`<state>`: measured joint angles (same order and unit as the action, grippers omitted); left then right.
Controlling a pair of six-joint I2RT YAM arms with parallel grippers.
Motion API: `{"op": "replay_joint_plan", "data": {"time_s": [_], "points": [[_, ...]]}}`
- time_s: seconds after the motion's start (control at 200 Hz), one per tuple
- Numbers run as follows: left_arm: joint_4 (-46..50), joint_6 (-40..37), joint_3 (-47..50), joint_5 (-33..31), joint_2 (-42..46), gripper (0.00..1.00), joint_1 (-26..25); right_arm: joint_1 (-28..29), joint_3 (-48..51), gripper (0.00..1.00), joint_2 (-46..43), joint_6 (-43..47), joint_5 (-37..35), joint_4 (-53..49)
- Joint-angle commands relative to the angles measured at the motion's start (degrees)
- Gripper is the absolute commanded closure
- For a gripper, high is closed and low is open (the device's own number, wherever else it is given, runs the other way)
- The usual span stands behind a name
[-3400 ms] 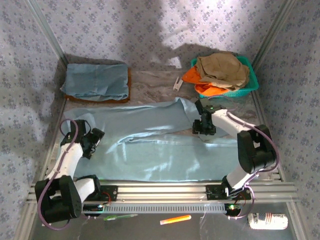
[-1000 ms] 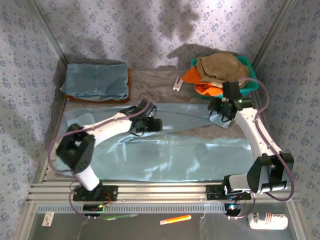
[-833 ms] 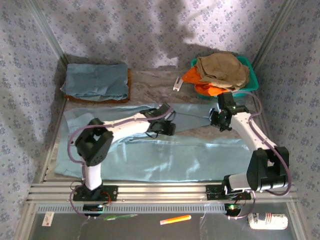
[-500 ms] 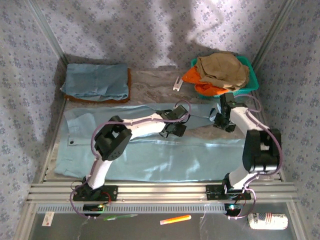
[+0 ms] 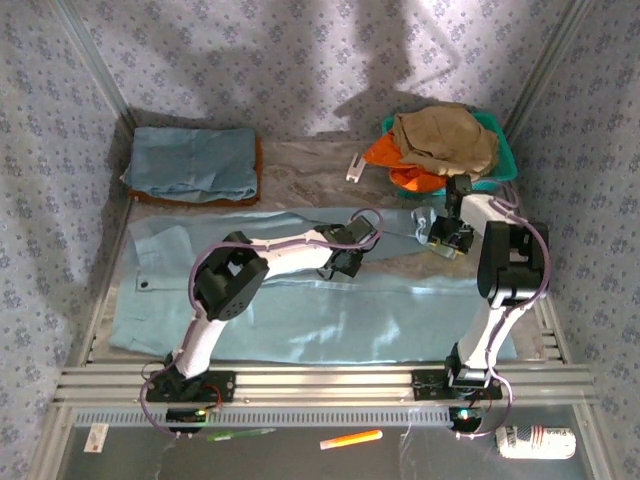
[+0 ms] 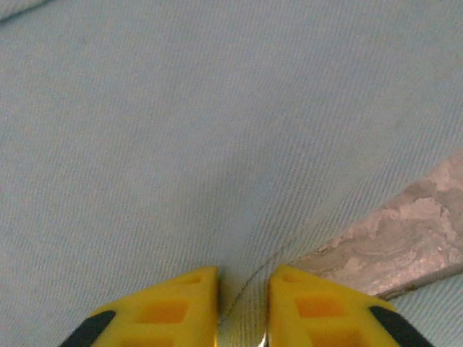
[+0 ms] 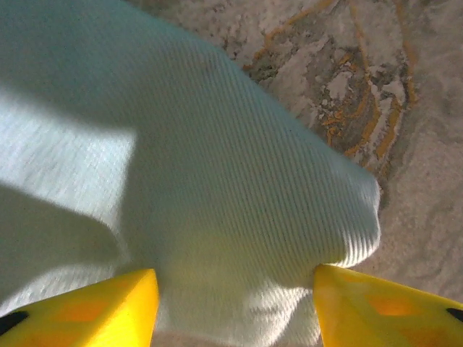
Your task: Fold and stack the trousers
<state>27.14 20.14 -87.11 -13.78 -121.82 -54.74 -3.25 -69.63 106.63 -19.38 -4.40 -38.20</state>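
Trousers: ribbed pale cloth, flat; left tool pinching fold, right tool spread around hem.

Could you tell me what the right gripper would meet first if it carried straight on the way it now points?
Most likely the trousers: their bunched end already lies between the right gripper's fingers.

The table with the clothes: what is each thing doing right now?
Long pale grey-blue trousers: spread flat, not yet folded.
Folded blue garment: lying folded at the far left.
Teal plastic basket: holding tan and orange clothes.
Left gripper: nearly shut, pinching trouser cloth.
Right gripper: open around a bunched trouser end.
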Motion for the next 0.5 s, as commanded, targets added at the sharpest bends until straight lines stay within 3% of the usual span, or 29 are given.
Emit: {"op": "replay_joint_plan", "data": {"time_s": [0.0, 0.06, 0.235, 0.36, 0.495], "points": [[3.8, -0.5, 2.8, -0.4, 0.7, 0.90, 0.6, -1.2, -0.8, 0.55, 2.8, 0.3, 3.9, -0.7], [3.8, -0.7, 3.2, -0.6, 1.1, 1.00, 0.7, -1.9, -0.6, 0.71, 3.1, 0.3, 5.2, -0.3], [3.3, -0.8, 6.3, -1.7, 3.8, 1.00, 0.8, -1.8, 2.9, 1.00, -2.2, -1.6, 6.1, 0.1], [1.8, -0.1, 11.5, -3.2, 9.4, 1.00, 0.9, -0.7, 7.7, 1.00, -11.2, -4.4, 9.4, -0.1], [0.3, -1.1, 19.1, -3.1, 17.9, 1.00, 1.0, 0.5, 13.2, 1.00, -23.2, -8.3, 18.1, -1.7]]}}
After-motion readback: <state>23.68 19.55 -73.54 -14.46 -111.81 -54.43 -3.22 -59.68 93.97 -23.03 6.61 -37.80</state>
